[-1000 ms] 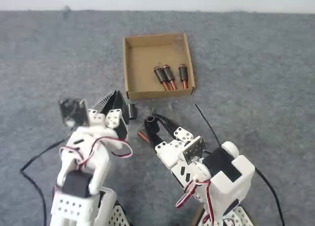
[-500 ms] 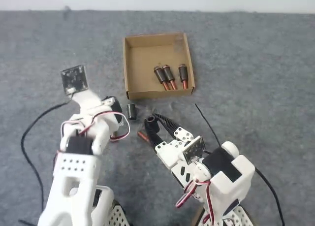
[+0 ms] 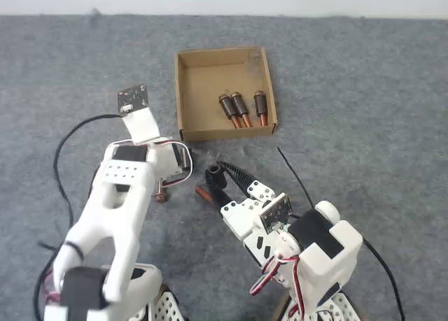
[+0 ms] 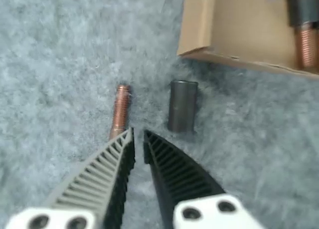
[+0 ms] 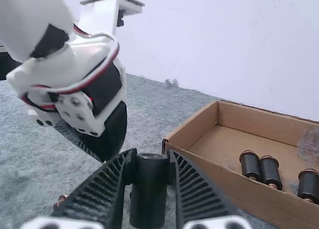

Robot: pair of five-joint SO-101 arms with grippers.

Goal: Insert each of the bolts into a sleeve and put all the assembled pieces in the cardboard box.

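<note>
The cardboard box [image 3: 185, 90] holds three assembled pieces [image 3: 241, 108], which also appear in the right wrist view as assembled pieces [image 5: 259, 166]. My right gripper [image 3: 213, 173] is shut on a black sleeve [image 5: 148, 189], upright just in front of the box [image 5: 199, 131]. One copper bolt [image 3: 203, 193] lies beside it. My left gripper [image 4: 138, 135] hovers low over the carpet, fingers almost together with nothing between them. Just beyond its tips lie a copper bolt [image 4: 121, 112] and a loose dark sleeve [image 4: 182, 105], near the box corner [image 4: 199, 24]. A bolt [image 3: 161, 195] shows at the left arm's edge.
Grey carpet covers the table. A black cable [image 3: 294, 174] runs right of the right arm. The left arm's body [image 5: 75, 84] stands close beside my right gripper. Open carpet lies left and right of the box.
The left arm has lowered and turned its gripper, and now covers the loose sleeve in the high view. The right arm has kept still with its sleeve.
</note>
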